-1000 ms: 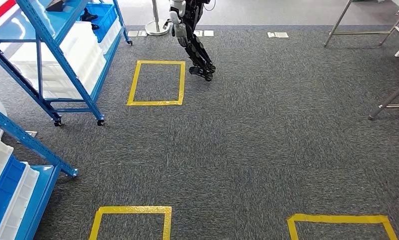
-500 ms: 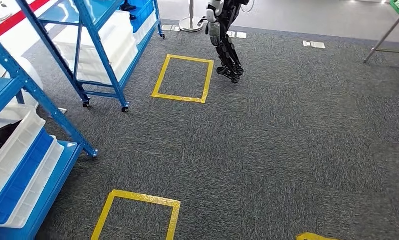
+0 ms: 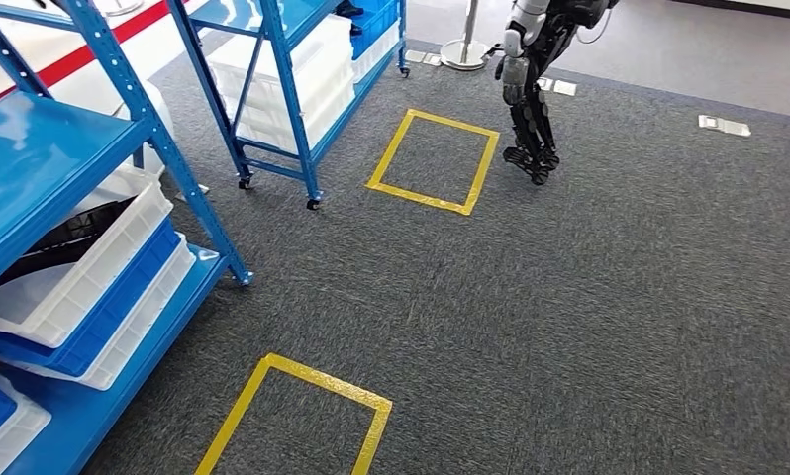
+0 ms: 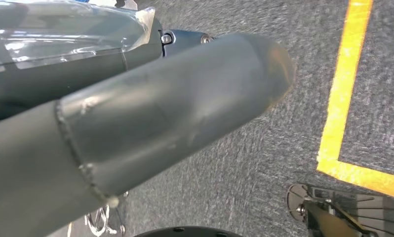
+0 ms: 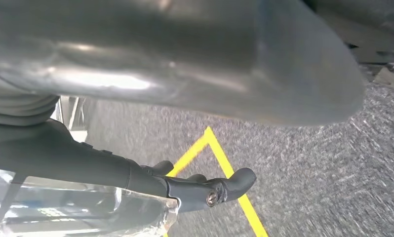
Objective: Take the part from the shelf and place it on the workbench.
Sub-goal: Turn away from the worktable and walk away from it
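Head view: near blue shelf (image 3: 104, 188) stands at the frame's left, white bins (image 3: 84, 272) stacked on its lower tiers. One bin holds something dark, possibly the part (image 3: 59, 237); too obscured to confirm. No workbench visible.

Left hand (image 4: 150, 118): thick grey thumb and a dark finger extended over the carpet, a clear plastic-wrapped surface beside it. Cannot tell whether it grips anything. Right hand (image 5: 185, 182): dark fingers lie along crinkled clear plastic; whether they grip it, cannot tell.

Step in hand, as judged: approach to the shelf. To do it well, square the body to the shelf, stop inside the yellow tape rectangle (image 3: 302, 416) just beside it, and keep both arms clear of the blue uprights.

Surface and room: dark grey carpet tiles. A second shelf (image 3: 292, 59) beyond the near one, another tape rectangle (image 3: 433, 161) beside it. A second humanoid robot (image 3: 535, 79) stands past that rectangle.
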